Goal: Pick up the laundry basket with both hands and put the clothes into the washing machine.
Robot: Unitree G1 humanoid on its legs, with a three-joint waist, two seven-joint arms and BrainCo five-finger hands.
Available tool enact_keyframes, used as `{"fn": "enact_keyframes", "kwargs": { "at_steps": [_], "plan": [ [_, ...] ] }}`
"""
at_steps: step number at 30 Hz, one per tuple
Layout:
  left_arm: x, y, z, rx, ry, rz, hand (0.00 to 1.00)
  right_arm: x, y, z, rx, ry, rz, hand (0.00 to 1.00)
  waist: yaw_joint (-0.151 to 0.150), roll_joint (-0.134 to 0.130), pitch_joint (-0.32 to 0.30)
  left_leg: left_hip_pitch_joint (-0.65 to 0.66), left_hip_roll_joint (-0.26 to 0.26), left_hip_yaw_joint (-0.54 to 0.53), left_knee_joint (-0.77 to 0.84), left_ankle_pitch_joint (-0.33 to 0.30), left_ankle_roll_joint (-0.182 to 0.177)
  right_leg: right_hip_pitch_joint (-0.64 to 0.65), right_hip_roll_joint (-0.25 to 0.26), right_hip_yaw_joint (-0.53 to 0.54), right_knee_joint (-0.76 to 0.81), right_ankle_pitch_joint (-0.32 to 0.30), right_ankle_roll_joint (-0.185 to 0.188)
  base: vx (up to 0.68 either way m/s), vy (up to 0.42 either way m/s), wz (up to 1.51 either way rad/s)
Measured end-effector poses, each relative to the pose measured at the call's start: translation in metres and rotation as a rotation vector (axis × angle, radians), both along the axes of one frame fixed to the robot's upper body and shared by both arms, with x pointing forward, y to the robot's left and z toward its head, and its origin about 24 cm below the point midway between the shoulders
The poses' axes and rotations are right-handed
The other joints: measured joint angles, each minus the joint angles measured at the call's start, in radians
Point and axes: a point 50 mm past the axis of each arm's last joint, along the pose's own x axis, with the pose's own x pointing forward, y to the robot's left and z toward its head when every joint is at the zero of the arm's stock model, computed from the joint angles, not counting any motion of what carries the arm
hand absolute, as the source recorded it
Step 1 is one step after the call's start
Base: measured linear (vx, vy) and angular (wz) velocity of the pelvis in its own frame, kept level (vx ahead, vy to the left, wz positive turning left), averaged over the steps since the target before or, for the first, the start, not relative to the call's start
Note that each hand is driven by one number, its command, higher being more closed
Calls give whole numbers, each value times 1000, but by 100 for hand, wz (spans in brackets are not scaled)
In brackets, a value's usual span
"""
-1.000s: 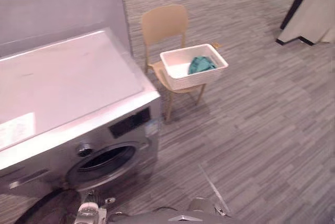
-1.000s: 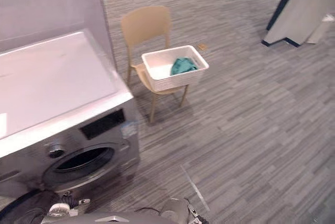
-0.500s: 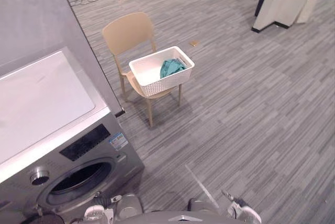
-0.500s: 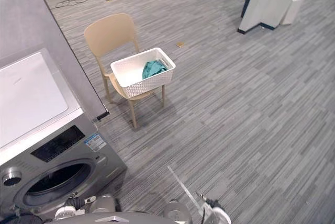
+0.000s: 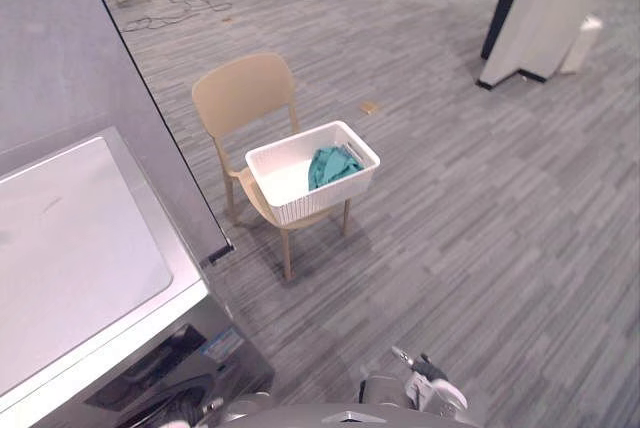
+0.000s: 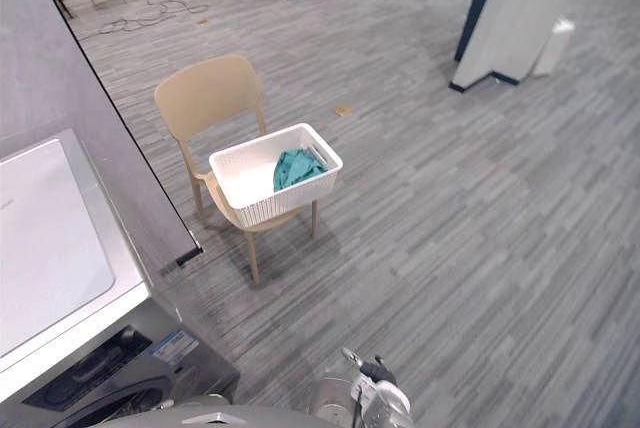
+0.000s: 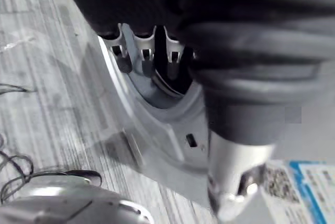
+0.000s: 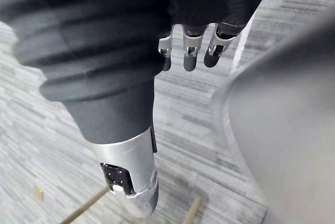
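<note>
**Basket out of reach on the chair; both robot hands empty**

Location of task item: the laundry basket (image 5: 311,206) sits on the seat of a tan chair (image 5: 244,95), straight ahead of the robot and well apart from it across open floor (image 5: 480,248). It is not lifted.

Orientation: the basket's long axis runs roughly across the view, its left end turned slightly towards the robot. One short end faces the grey partition (image 5: 60,58) on the robot's left, the other the open floor on its right. A two-handed lift would, in my judgement, take one short end in each hand.

Contents: teal clothes (image 5: 326,165) lie bunched in the right half of the basket; the left half shows bare white bottom.

Hands: the right robot hand (image 8: 188,59) hangs low over the floor, fingers loosely extended, holding nothing. The left robot hand (image 7: 144,59) hangs just beside the front of the washing machine (image 5: 70,268), fingers likewise relaxed and empty.

Assessment: the right robot hand appears marginally the nearer, yet neither is in reach. The robot must close the distance first. The washing machine stands near on the left, its drum opening barely showing at the lower edge.
</note>
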Motion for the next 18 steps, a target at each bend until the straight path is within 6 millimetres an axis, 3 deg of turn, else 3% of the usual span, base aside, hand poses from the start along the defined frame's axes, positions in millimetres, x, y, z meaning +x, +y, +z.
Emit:
{"fn": "enact_keyframes", "kwargs": {
  "at_steps": [2,3,4,5,6,7,8,9,10,12,13,14,15,16,18],
  "plan": [
    [-4,4,0,17,21,1,0,-22,-10,-4,-1,52,-92,0,-7,20,13,44,34,-44,-30,9,-18,-7,-40,-51,-101,-37,-16,273,-285,76],
    [-5,7,0,23,24,-6,0,-33,-12,-5,2,74,-128,0,-11,18,10,61,62,-63,-47,12,-45,-7,-80,-76,-214,-30,-21,249,-425,98],
    [1,6,2,26,-6,-31,0,-42,-11,-7,5,90,-146,0,-13,23,10,67,85,-76,-71,7,-87,-6,-118,-76,-362,9,-35,191,-406,82],
    [6,5,4,30,-27,-47,0,-44,-10,-7,11,95,-155,0,-13,13,8,77,97,-81,-81,-1,-106,-5,-132,-60,-438,39,-38,243,-555,51],
    [11,5,6,32,-60,-58,0,-46,-4,-9,33,104,-167,0,-13,-13,-2,88,115,-81,-95,-16,-151,-6,-145,-17,-582,111,-43,239,-565,22],
    [3,15,6,59,-29,-9,0,-53,5,-12,59,124,-174,0,-16,-54,-23,100,135,-87,-90,-49,-208,5,-142,2,-654,243,38,250,-587,8],
    [-1,8,3,32,-19,-5,0,-54,3,-12,59,127,-183,0,-15,-37,-19,114,170,-94,-90,-61,-222,1,-113,-10,-621,222,66,243,-547,-11],
    [-4,-8,-1,-25,-17,-1,0,-56,-9,-10,26,132,-184,0,-13,25,-40,113,233,-107,-88,-65,-203,-11,-52,-31,-591,173,56,176,-380,-25],
    [0,-11,0,-36,-34,4,0,-51,-14,-8,15,117,-178,0,-9,33,-42,112,247,-108,-79,-44,-178,-38,-37,-34,-547,143,45,237,-520,-21],
    [3,-11,0,-41,-47,13,0,-43,-13,-8,23,107,-172,0,-14,31,-40,97,264,-111,-54,29,-173,-43,-19,-45,-502,100,15,196,-461,11],
    [2,-13,0,-50,-61,41,0,-45,-11,-9,35,119,-177,0,-28,37,-43,60,298,-142,31,63,-146,10,-4,-90,-517,81,-4,127,-301,49],
    [2,-12,0,-50,-66,60,0,-46,-11,-10,36,123,-179,0,-35,39,-44,24,314,-165,93,77,-143,34,3,-118,-531,77,-11,145,-410,70],
    [-2,-8,0,-47,-71,120,0,-45,-10,-10,37,123,-166,0,-34,39,-43,-56,345,-193,246,127,-92,77,28,-156,-566,74,-24,79,-261,47],
    [-5,-6,0,-47,-69,144,0,-43,-9,-9,34,118,-156,0,-29,41,-41,-98,363,-194,321,171,-72,101,45,-170,-589,76,-34,103,-305,20],
    [-24,-6,-3,-54,-23,183,0,-32,-7,-8,31,97,-111,0,-1,35,-36,-197,415,-198,498,392,-82,197,100,-179,-695,99,-70,184,-219,-13]
  ]
}}
